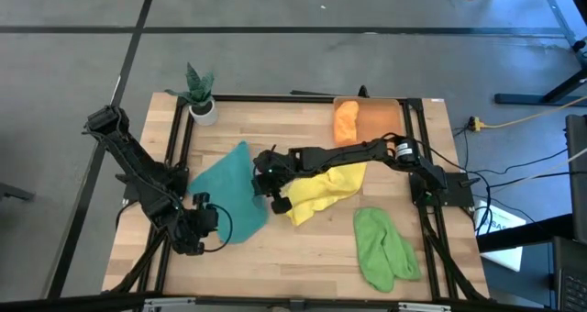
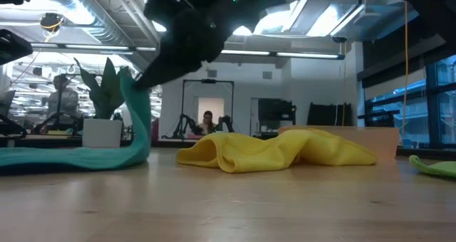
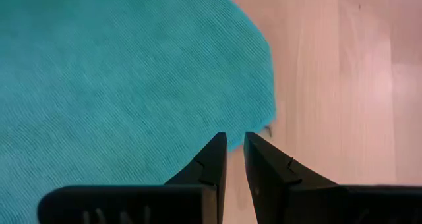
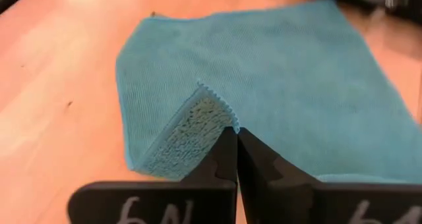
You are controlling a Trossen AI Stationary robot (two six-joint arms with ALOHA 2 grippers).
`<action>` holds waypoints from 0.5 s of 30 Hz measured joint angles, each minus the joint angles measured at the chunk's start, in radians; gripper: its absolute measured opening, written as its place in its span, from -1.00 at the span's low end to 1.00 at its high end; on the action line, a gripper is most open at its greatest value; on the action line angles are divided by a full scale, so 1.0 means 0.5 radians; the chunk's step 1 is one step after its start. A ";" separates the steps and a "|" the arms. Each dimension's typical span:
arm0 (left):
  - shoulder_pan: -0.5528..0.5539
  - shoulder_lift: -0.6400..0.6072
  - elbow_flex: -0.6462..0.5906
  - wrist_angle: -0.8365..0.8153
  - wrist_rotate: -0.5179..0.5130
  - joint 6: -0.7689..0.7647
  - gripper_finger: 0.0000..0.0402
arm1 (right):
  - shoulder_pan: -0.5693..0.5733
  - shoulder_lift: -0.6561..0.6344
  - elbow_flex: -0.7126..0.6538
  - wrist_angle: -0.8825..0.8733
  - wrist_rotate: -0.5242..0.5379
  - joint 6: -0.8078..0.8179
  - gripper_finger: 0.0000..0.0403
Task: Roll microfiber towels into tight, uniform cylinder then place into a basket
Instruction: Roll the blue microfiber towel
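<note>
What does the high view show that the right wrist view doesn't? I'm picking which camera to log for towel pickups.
Only the high view shows the yellow towel, light green towel, orange towel in the basket, the plant, and the left gripper at the teal towel's near edge. Only the right wrist view shows the right gripper pinching a lifted corner, fingers shut. Both show the teal towel on the table.

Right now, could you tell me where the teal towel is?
In the high view the teal towel lies on the table's left half, between the left gripper and the yellow towel; the right gripper pinches its lifted corner.
</note>
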 joint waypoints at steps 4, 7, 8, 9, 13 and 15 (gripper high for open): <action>0.000 0.000 0.000 -0.001 -0.004 0.001 -0.77 | 0.019 0.000 0.000 0.103 -0.002 -0.046 -0.99; 0.000 0.000 0.000 -0.001 -0.004 0.001 -0.77 | 0.021 0.000 0.000 0.135 -0.029 -0.053 -1.00; 0.000 0.000 0.000 -0.001 -0.004 0.001 -0.77 | 0.021 0.001 0.000 0.143 -0.050 -0.054 -1.00; 0.000 0.000 0.000 -0.001 -0.007 0.001 -0.77 | 0.021 0.001 -0.001 0.155 -0.061 -0.054 -1.00; 0.002 0.000 0.000 0.003 -0.153 -0.045 -0.77 | 0.021 0.001 -0.001 0.167 -0.067 -0.053 -1.00; 0.004 0.000 0.000 -0.003 -0.191 -0.109 -0.77 | 0.021 0.002 -0.001 0.145 -0.068 -0.053 -1.00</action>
